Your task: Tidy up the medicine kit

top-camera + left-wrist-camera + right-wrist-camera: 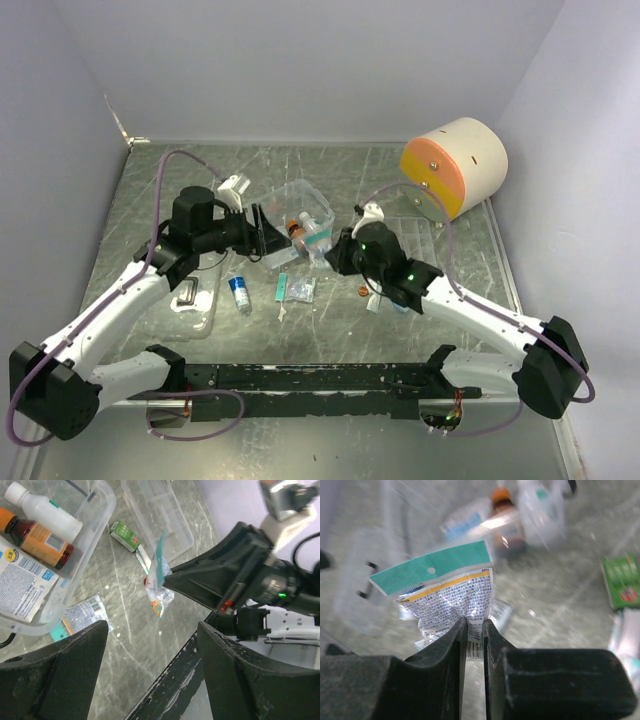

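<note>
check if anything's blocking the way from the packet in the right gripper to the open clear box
Nothing visible does. The right gripper holds the packet beside the clear box, with only table surface between them. The box has no lid on, and the open left gripper sits on its other side.

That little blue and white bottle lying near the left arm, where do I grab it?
Around the middle of the bottle, from straight above: it lies on its side, with bare table along both long sides.
</note>
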Robot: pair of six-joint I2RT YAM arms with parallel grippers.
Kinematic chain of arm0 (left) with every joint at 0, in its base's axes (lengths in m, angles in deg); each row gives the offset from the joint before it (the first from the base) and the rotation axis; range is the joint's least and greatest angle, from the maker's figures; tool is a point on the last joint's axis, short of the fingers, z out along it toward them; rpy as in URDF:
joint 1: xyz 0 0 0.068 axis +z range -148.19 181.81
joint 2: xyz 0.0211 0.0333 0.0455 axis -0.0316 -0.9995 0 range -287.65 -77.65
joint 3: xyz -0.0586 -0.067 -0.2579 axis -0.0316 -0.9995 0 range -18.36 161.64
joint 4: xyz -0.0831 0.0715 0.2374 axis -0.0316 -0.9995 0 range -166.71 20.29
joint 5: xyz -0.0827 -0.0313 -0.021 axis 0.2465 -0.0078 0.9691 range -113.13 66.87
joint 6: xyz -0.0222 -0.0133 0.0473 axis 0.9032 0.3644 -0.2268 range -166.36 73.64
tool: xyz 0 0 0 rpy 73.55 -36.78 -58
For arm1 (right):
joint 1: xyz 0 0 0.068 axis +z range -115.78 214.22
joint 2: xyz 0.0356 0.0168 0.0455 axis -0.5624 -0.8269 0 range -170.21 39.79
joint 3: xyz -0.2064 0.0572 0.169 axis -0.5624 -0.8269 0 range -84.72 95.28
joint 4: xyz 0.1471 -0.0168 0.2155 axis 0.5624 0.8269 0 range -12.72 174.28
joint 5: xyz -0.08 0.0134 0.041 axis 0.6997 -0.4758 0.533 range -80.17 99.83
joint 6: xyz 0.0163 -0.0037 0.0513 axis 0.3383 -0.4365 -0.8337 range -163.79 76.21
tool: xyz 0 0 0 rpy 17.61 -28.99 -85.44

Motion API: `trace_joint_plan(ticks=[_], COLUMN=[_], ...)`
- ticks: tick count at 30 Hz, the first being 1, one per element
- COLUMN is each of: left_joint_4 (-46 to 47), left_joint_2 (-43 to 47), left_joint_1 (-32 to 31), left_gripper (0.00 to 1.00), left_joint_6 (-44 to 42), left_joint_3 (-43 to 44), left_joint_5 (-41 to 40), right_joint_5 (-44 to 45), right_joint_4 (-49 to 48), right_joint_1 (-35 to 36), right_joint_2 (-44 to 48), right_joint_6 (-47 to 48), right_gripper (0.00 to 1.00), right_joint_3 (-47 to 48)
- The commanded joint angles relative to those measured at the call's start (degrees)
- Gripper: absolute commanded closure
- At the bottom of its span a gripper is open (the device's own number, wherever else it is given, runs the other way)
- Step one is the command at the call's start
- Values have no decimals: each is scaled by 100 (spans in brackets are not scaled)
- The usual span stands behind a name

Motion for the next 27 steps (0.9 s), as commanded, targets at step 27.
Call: trace_joint_plan(ticks=[27], left_joint_4=[1700], left_joint_2=[-1155], left_joint_1=[-319], left_gripper=[46], left_joint_6=[1110], left_joint_3=[-309], left_joint_5=[493], right_joint_5=[-1086], right_joint_4=[224], right_joint_1=[84], right_joint_2=[-873], right_joint_6=[850], right_gripper=[85], right_joint_3=[1506])
